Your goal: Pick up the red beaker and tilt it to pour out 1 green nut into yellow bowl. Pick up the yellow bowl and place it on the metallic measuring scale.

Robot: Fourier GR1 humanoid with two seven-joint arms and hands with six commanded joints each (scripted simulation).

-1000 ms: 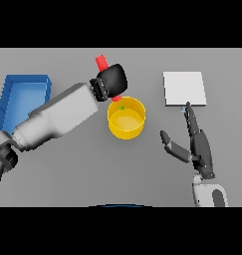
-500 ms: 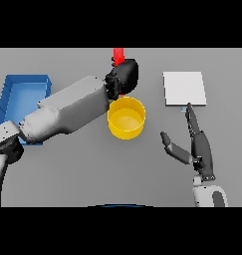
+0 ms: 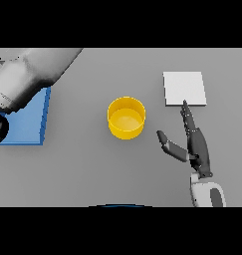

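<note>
The yellow bowl (image 3: 126, 117) stands upright in the middle of the grey table, and I can make out no nut inside it. The metallic measuring scale (image 3: 184, 88) is a pale square plate lying flat to the bowl's right and farther back. My right hand (image 3: 194, 142) rests open just in front of the scale, fingers straight and pointing at it, thumb spread toward the bowl. Only the forearm of my left arm (image 3: 33, 74) shows, running from the left edge to the scene's top. Its hand is out of the picture. The red beaker is nowhere in view.
A blue tray (image 3: 25, 122) lies at the left, partly covered by my left forearm.
My left arm has swung up and away from above the bowl. Its hand and the red beaker have left the picture. The right hand and the bowl have stayed put.
</note>
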